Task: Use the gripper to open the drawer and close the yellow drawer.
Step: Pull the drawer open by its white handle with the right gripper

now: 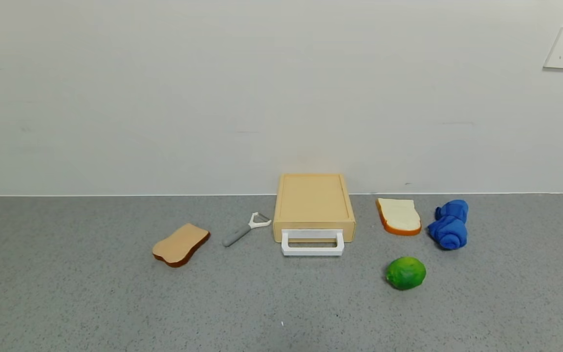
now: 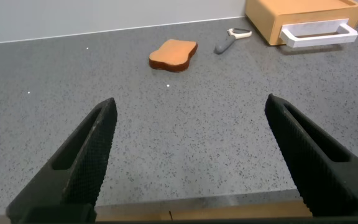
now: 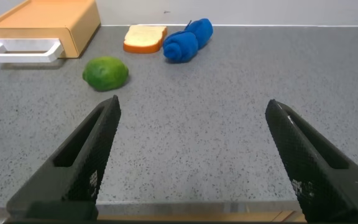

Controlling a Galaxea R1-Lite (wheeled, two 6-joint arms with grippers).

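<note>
Drawer (image 1: 313,208) shut; grippers unseen from the head view.

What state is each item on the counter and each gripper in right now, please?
drawer: shut, white handle facing forward.
left gripper: open, empty, above bare counter.
right gripper: open, empty, above bare counter.
blue cloth: rolled up.
peeler: lying flat.
lime: whole.
</note>
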